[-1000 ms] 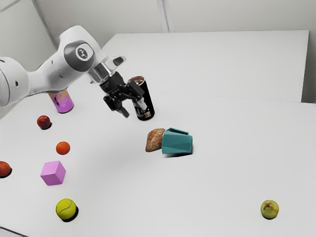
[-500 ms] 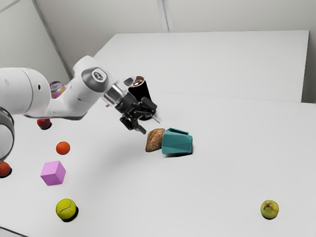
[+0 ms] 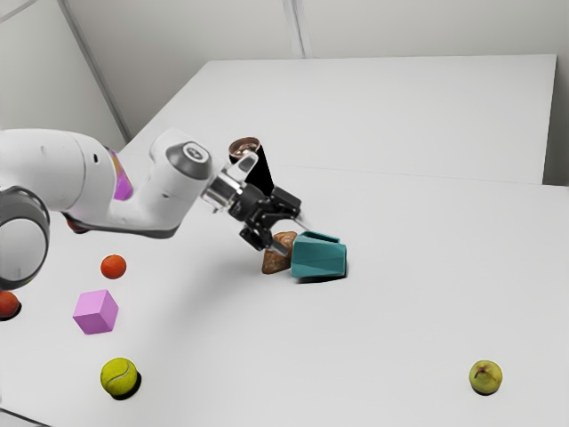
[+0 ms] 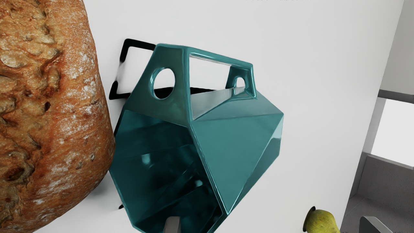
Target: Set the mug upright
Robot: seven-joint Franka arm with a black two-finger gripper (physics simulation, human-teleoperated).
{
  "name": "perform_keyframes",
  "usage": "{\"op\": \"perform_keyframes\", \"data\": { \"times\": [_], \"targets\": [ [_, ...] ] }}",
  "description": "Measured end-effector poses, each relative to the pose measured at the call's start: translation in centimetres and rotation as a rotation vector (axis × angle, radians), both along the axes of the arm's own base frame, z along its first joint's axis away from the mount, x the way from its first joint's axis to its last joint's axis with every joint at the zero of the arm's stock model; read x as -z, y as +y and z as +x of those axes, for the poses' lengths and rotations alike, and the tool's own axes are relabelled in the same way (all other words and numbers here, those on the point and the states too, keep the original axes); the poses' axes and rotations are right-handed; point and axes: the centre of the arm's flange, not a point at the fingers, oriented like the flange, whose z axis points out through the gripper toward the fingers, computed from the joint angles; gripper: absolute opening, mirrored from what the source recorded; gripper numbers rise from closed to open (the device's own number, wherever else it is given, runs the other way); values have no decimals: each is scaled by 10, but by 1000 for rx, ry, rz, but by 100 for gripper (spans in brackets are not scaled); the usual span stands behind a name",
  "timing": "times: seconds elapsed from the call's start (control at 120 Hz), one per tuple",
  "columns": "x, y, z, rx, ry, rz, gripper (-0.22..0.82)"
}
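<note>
Here I am, right down over the action: my gripper is spread wide, its two fingers standing well apart. And there's the mug, teal and many-sided, lying on its side on the white table, near my fingertips! From the wrist I look straight into its mouth, one fingertip showing in front of that dark opening, the other out past the mug's side. The angular handle juts from the body, a round hole through each end.

Right beside the mug's mouth sits the crusty bread; whether the two touch, I cannot tell. In the exterior view, one of my fingers crosses in front of that loaf. Just behind my hand in that view stands the dark can, upright, its lower part hidden by me.

Farther out now, over to the exterior view's left: an orange ball, then the pink cube resting just in front of it, and a yellow-green tennis ball nearer that camera. The purple can peeks out from behind my arm, and a red-orange ball sits at the picture's edge. Well apart, toward the exterior view's right, there's the green pear, lying alone on the table!
</note>
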Motion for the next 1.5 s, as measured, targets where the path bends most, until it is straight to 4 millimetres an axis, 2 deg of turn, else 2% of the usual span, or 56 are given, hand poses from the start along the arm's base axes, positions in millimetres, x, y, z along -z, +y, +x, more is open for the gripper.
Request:
{"op": "perform_keyframes", "data": {
  "times": [0.342, 0.375, 0.483, 0.542, 0.617, 0.708, 0.933, 1.092, 1.3, 1.5],
  "targets": [
    [29, -5, 5, -38, 3, -73, 60],
    [30, -5, 6, -41, 1, -80, 55],
    [31, -5, 6, -43, -11, -90, 25],
    [30, -4, 7, -42, -24, -90, 12],
    [27, -4, 9, -37, -44, -90, 1],
    [22, -5, 11, -28, -69, -88, -7],
    [-14, -15, 15, 10, -155, -86, -14],
    [-64, -13, 11, 43, -248, -51, -16],
    [-99, -1, 3, 171, -305, 146, -17],
    [-123, 30, -7, 249, -312, 377, -17]
  ]
}}
